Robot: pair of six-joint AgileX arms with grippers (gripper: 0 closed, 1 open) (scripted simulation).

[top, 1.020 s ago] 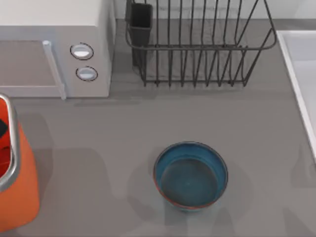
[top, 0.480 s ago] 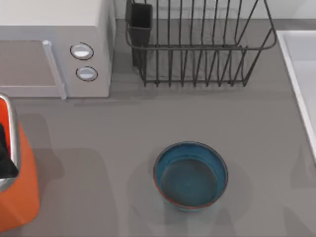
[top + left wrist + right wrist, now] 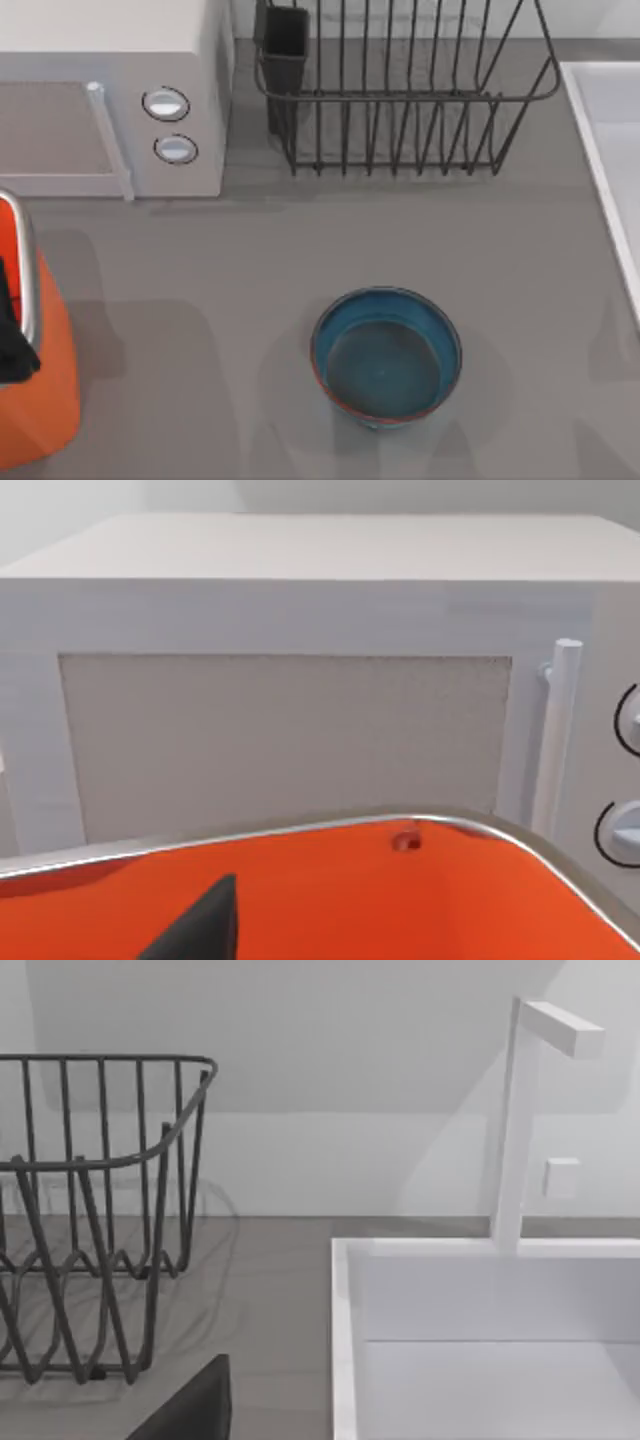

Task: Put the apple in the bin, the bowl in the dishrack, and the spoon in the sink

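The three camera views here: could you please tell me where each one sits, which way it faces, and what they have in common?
Top view: above the table, looking down on the bowl, dishrack, microwave, bin and sink; a dark part of the left arm shows over the bin.
Left wrist view: just above the bin, facing the microwave door; one dark finger shows.
Right wrist view: low over the table, facing the dishrack and sink; one dark finger shows.
Shared: each wrist view's things also appear in the top view.
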